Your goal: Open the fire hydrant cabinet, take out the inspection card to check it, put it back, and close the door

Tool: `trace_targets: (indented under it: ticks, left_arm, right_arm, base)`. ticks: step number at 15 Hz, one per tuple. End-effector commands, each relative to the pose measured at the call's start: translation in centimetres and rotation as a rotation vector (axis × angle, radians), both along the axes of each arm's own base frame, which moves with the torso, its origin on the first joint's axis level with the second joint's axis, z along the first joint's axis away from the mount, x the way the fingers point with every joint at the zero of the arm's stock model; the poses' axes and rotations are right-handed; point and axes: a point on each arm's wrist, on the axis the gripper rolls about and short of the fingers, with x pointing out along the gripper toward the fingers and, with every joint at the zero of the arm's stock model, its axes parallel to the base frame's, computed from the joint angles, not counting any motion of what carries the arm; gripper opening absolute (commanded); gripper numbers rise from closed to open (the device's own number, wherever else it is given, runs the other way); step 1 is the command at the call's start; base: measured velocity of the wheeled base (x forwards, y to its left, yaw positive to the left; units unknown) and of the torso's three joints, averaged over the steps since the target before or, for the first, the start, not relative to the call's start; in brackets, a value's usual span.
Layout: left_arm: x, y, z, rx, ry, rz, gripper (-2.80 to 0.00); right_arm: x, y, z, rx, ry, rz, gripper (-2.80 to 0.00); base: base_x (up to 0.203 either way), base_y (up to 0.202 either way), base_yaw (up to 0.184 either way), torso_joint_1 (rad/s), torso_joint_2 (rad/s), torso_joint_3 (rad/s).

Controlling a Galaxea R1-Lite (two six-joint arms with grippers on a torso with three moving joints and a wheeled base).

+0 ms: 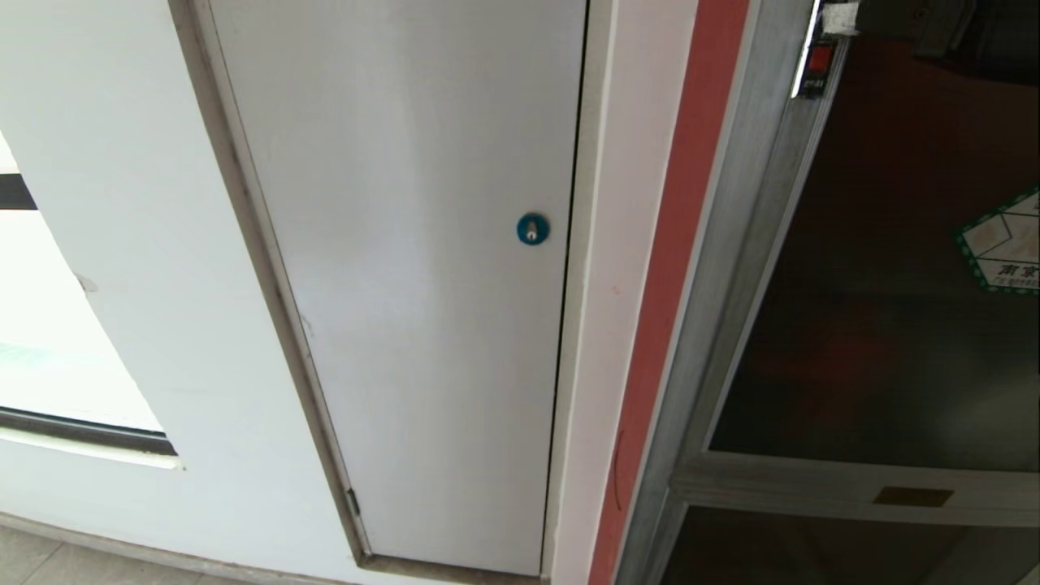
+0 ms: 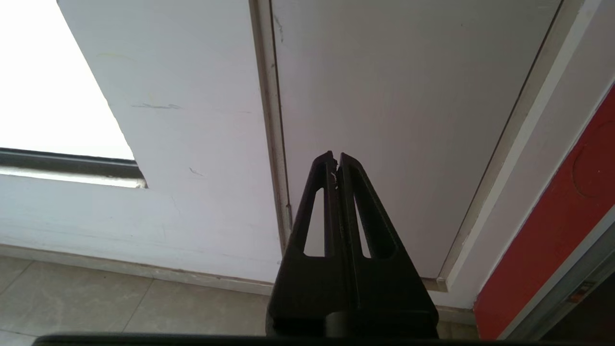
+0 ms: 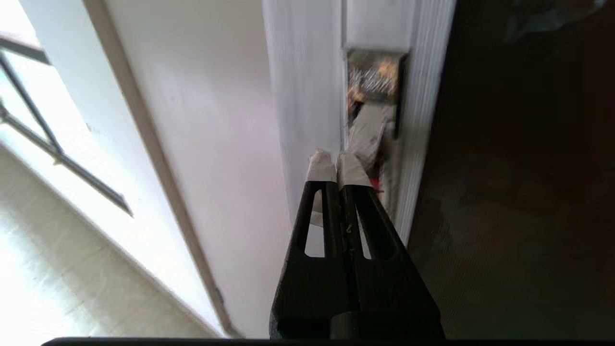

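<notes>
The fire hydrant cabinet stands at the right, its brushed aluminium frame beside a red strip. Its door of dark tinted glass carries a green-bordered sticker and a brass plate on the crossbar. My right gripper is shut, and its taped tips sit at the shiny latch plate on the door's frame edge. My left gripper is shut and empty, low before the white panel. The inspection card is out of view. Only my right gripper shows in the head view.
A plain white panel with a blue round lock fills the middle, left of the cabinet. A window lies at the far left. Tiled floor runs below the wall.
</notes>
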Motion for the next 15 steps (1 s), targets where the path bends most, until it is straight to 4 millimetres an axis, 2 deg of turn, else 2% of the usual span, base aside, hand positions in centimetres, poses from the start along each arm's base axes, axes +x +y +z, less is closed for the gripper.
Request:
trace_targets:
  ticks: [1,15]
  left_arm:
    - [0.0,0.0,-0.2,0.001,0.005,0.001,-2.80]
    - [0.0,0.0,-0.2,0.001,0.005,0.001,-2.80]
  right_arm:
    - [0.1,0.0,-0.4,-0.002,0.015,0.001,-2.80]
    - [0.5,-1.1,-0.5,-0.001,0.023,-0.041,-2.80]
  base:
    - [0.000,0.000,0.000,0.000,0.00,0.000]
    - [0.000,0.000,0.000,0.000,0.00,0.000]
